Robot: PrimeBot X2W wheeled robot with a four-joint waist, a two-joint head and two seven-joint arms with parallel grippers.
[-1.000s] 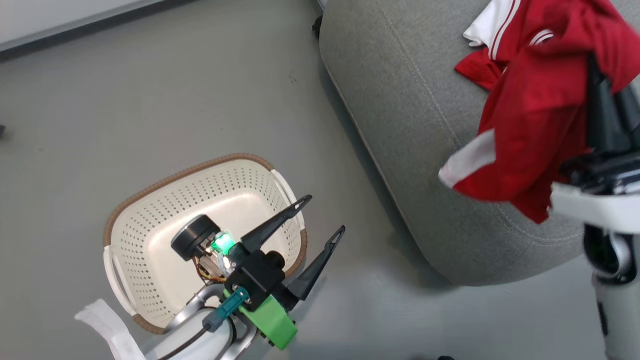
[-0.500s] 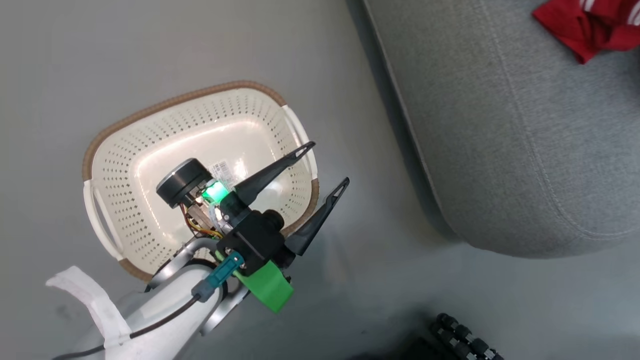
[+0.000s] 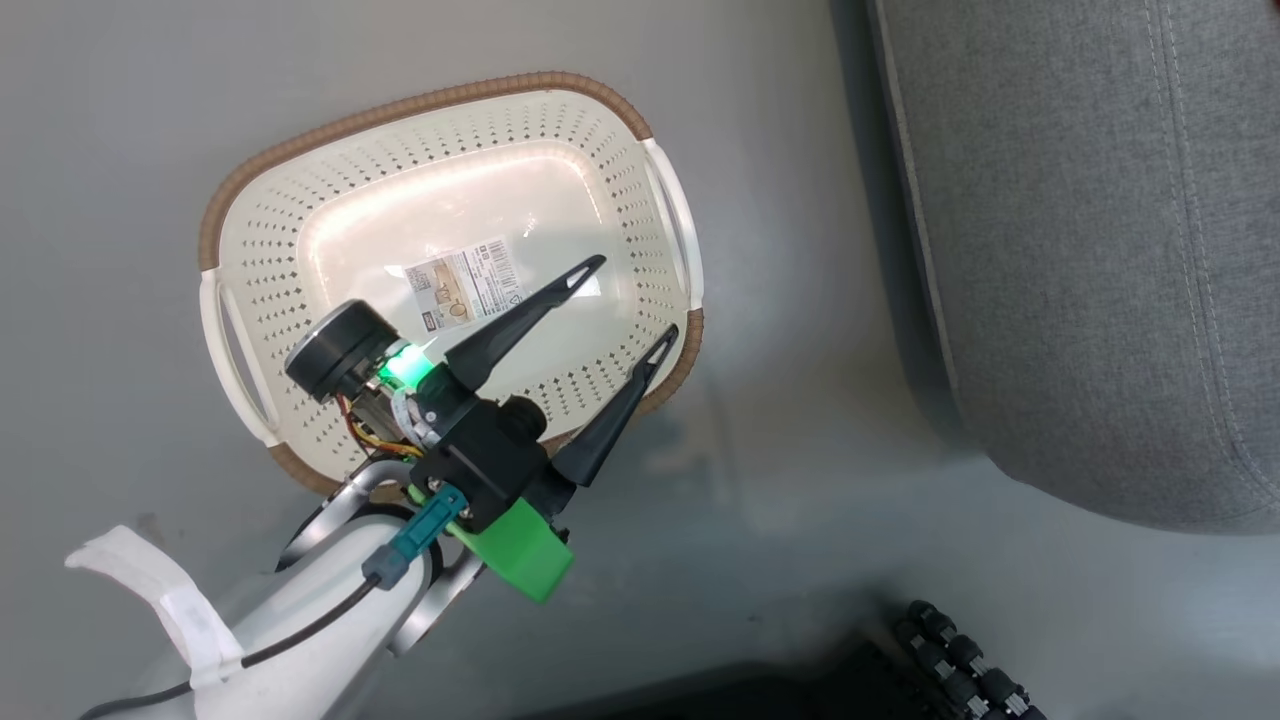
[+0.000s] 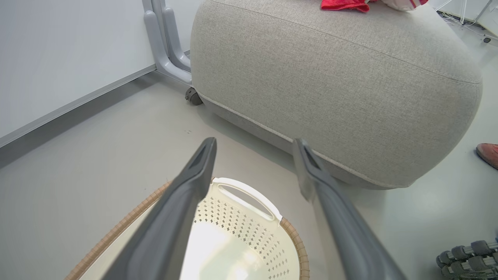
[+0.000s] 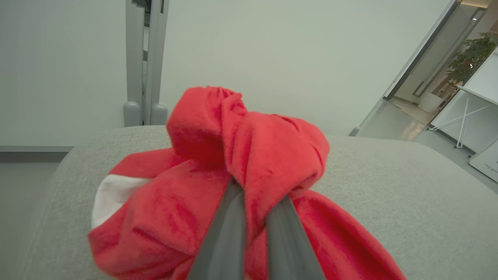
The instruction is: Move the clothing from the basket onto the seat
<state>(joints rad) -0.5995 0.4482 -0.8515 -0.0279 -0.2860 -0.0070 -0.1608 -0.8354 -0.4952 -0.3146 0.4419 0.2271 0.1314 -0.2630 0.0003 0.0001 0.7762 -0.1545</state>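
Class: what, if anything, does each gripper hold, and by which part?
The right gripper pinches a bunched fold of the red clothing. The left gripper, open above the basket, holds nothing.

- Office-type interior.
- Smooth grey floor (image 3: 120, 100); white wall panel (image 4: 58, 46), grey frame (image 4: 163, 39) and castor (image 4: 193, 96), upper left.
- Upholstered seat (image 4: 330, 89), centre.
- Right wrist view, upper right: glazed door (image 5: 428, 66), white desk (image 5: 482, 83), potted plant (image 5: 469, 54).

**Print: one label, nothing legible**

Head view: paper label (image 3: 465, 285) lying flat on the inside floor of the basket (image 3: 440, 92). Pale sticker, tilted. Carries lines of small dark print, a round mark and what looks like a barcode strip. All too small to read: no word, brand or number made out.
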